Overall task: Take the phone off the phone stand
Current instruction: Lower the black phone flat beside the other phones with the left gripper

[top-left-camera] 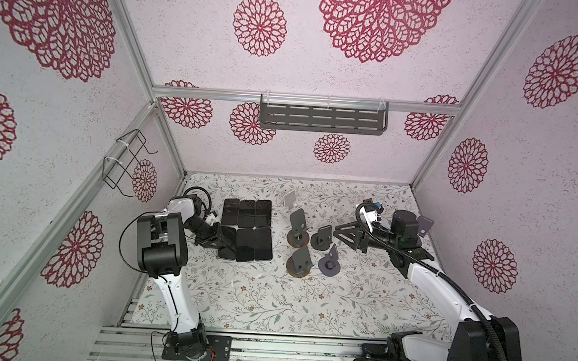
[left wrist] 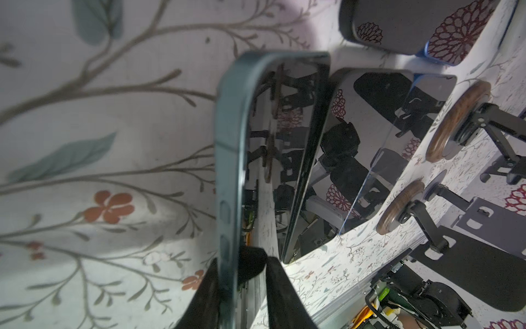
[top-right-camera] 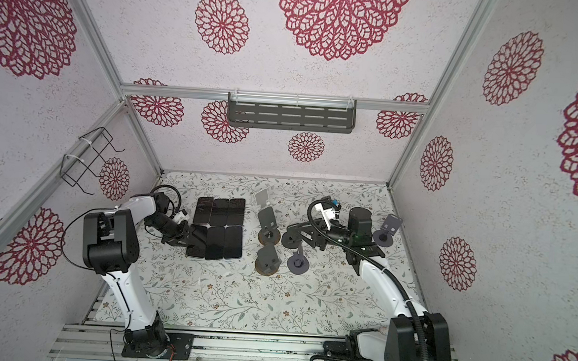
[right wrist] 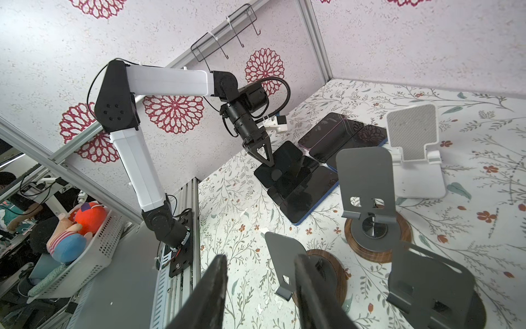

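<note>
Six phones (top-left-camera: 247, 214), six stands (top-left-camera: 298, 219): five dark, plus one white stand (top-left-camera: 290, 198). Floral-print table (top-left-camera: 273, 304), white walls (top-left-camera: 287, 68) with red flower motifs, grey shelf (top-left-camera: 322, 125) on the back wall. The phones lie screen-up in a two-by-three block left of the stands, all off them, long axes near-to-far. The near-left phone (top-left-camera: 227, 244) sits between the left gripper (left wrist: 242, 270) fingers, tipped on a long edge; gripped or loose, cannot tell. The right gripper (right wrist: 260, 257) hovers by a dark stand (top-left-camera: 322, 238), jaws partly apart, empty.
</note>
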You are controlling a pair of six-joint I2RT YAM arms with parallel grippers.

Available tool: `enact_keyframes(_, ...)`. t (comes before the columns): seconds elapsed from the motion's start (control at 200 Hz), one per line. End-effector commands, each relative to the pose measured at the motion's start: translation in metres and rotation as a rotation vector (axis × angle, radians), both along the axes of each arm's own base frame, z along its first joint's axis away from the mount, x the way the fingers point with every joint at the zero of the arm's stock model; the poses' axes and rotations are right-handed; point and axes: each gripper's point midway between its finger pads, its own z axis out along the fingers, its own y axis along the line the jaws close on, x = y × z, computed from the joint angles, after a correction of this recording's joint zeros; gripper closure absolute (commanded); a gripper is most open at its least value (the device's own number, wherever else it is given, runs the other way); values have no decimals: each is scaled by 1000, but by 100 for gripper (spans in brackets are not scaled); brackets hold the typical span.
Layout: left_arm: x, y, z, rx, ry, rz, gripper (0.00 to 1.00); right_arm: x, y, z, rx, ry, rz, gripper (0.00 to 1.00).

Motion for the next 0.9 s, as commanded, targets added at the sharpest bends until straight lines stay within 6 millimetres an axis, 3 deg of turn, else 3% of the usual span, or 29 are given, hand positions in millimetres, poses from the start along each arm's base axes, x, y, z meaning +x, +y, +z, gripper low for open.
enact_keyframes(0.0,2,1,1,2,-5,-20,70,-3,-2,6,1,-55,5,58)
enact_keyframes(0.22,-3,4,-7,16,37,-15,61,-4,-2,6,0,-58,6,58)
enact_keyframes(0.761,-1,6,-12,10,59,-17,59,-4,-2,7,-1,-55,5,58)
enact_keyframes(0.896,0,9,-10,28,51,-17,47,-3,-2,9,1,-60,4,58)
